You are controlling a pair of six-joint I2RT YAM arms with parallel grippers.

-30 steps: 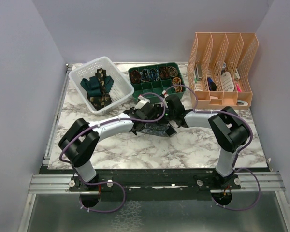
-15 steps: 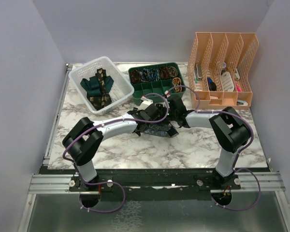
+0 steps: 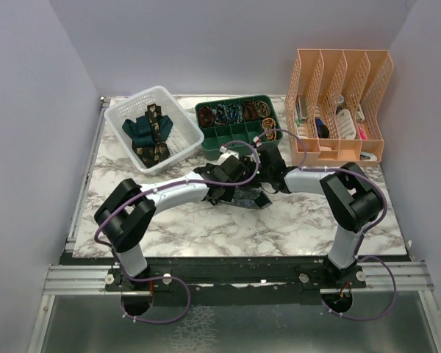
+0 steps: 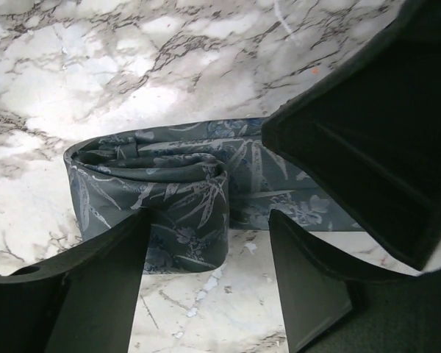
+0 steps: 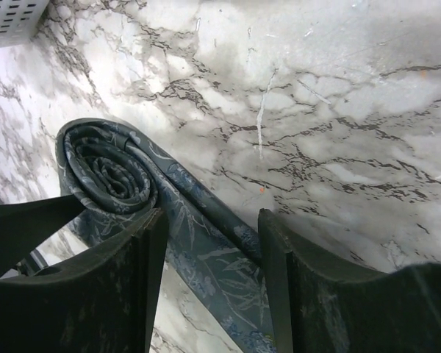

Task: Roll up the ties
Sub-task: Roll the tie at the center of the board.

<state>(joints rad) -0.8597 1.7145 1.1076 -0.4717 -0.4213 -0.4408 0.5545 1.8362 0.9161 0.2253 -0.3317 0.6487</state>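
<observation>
A blue-grey patterned tie (image 4: 169,195) lies mid-table, one end wound into a roll (image 5: 106,169) and its tail (image 5: 220,272) stretched flat over the marble. My left gripper (image 4: 206,283) is open, the roll resting against its left finger (image 4: 95,287). My right gripper (image 5: 209,283) is open too, straddling the tail, with its left finger (image 5: 125,287) touching the roll. From above, both grippers (image 3: 234,184) (image 3: 256,180) meet over this tie (image 3: 246,198). A dark teal tie (image 3: 136,131) and a black-brown, gold-patterned tie (image 3: 156,138) sit in the white basket (image 3: 121,110).
Behind the grippers stands a green compartment tray (image 3: 219,134) holding small items. An orange file organiser (image 3: 338,73) with stationery fills the back right corner. The right gripper's finger (image 4: 367,147) looms at the upper right of the left wrist view.
My left gripper has opened and let go of the rolled end, shifting slightly right. The right gripper has barely moved.
</observation>
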